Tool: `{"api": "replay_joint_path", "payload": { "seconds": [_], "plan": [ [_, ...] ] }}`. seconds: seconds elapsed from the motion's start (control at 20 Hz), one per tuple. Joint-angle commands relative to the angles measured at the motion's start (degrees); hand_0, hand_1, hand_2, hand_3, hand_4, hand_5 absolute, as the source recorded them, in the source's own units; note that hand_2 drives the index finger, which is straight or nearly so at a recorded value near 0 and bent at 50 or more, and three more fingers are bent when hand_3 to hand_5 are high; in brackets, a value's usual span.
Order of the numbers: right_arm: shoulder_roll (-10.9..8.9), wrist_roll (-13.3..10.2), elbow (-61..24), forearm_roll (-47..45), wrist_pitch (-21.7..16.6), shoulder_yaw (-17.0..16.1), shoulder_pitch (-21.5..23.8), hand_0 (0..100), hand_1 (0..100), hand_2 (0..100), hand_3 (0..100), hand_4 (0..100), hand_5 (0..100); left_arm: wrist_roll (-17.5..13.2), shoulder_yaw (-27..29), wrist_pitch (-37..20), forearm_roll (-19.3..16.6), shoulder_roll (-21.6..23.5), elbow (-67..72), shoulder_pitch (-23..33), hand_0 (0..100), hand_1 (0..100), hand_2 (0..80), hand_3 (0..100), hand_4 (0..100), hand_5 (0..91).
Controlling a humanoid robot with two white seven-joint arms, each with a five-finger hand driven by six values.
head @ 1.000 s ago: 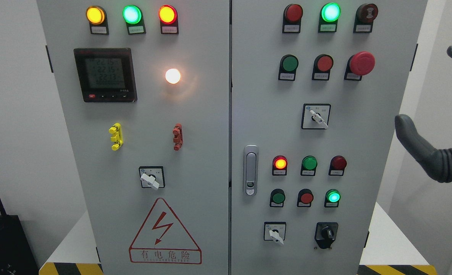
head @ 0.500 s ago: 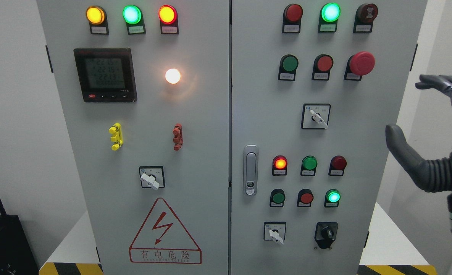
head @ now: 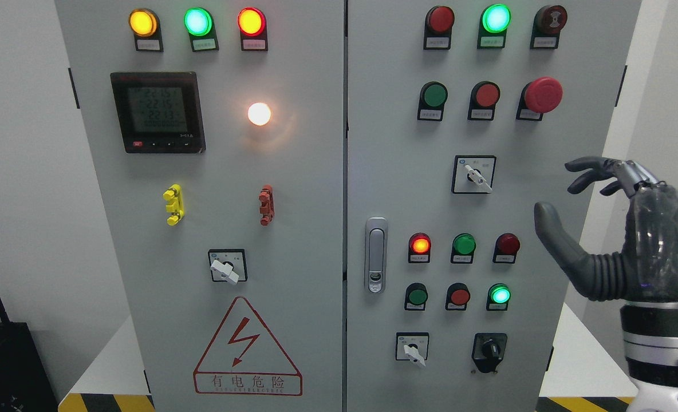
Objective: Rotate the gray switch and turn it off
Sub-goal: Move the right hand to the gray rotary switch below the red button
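I stand in an industrial electrical test room: a gray two-door control cabinet (head: 293, 189) fills the frame, with lit indicator lamps (head: 197, 22) upper left, a high-voltage warning triangle (head: 247, 349) lower middle, and hazard-striped floor edging (head: 107, 402) bottom left.

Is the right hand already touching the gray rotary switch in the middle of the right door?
Apart. The head view shows bare gray door panel between the right hand and the gray rotary switch; the hand's open fingers hang to the switch's right.
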Motion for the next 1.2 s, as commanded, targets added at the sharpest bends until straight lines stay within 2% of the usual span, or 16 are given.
{"api": "replay_joint_path", "payload": {
  "seconds": [0.0,0.3,0.45,0.7,1.15],
  "plan": [
    [4.19,0.0,-0.7,2.0,1.9,4.6,0.5,14,30,51,76,68,83,0.1,1.8,0.0,-0.4,0.0,1.3,0.0,12,39,0.0,0,0,0.0],
    [4.28,0.0,0.2,5.6,5.5,5.6,0.4,10,25,54,78,71,85,0.1,1.8,0.0,-0.4,0.0,1.3,0.0,12,39,0.0,0,0,0.0],
    [4.98,0.0,0.7,6.1,6.4,5.6,0.1,8,26,54,77,73,89,0.1,1.8,0.0,-0.4,0.0,1.3,0.0,12,39,0.0,0,0,0.0],
    [4.99,0.2,1.9,7.9,9.2,5.7,-0.4,6,27,54,79,77,93,0.1,1.8,0.0,-0.4,0.0,1.3,0.0,12,39,0.0,0,0,0.0],
    [5.34,0.2,5.9,9.9,11.0,5.7,-3.0,5,35,53,79,78,94,0.1,1.8,0.0,-0.4,0.0,1.3,0.0,12,39,0.0,0,0,0.0]
  ]
}}
